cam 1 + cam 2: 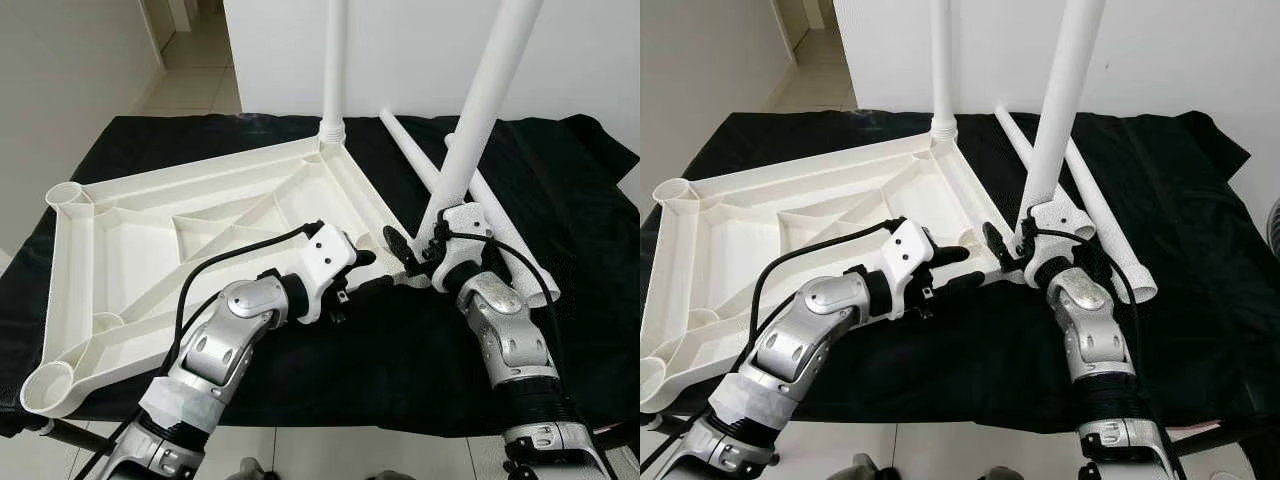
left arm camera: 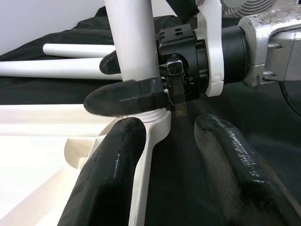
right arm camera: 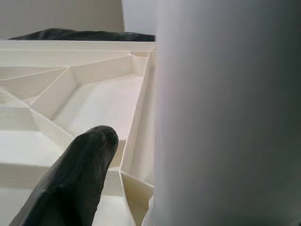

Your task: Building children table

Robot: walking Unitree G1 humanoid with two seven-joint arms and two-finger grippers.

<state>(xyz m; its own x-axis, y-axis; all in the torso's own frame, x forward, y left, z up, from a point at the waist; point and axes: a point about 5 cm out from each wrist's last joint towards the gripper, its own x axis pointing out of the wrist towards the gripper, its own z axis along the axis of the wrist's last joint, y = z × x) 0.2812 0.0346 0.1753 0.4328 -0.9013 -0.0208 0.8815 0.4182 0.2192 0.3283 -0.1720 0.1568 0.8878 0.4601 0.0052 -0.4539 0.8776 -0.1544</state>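
An upturned white tabletop (image 1: 150,250) lies on a black cloth. One white leg (image 1: 333,60) stands upright in its far corner socket. My right gripper (image 1: 415,250) is open around a second leg (image 1: 480,120), which leans slightly with its foot at the near right corner socket (image 2: 153,120). In the left wrist view a right gripper finger (image 2: 127,96) wraps around this leg (image 2: 131,37). My left gripper (image 1: 372,272) is open just beside that corner, its fingers (image 2: 108,179) straddling the tabletop's rim. The right wrist view looks past the second leg (image 3: 225,113) into the ribbed underside (image 3: 94,99).
Two loose white legs (image 1: 415,155) (image 1: 520,255) lie on the black cloth (image 1: 400,350) behind and right of my right arm. Open sockets sit at the tabletop's left corners (image 1: 65,195) (image 1: 48,385). A white wall stands behind; a doorway opens at the back left.
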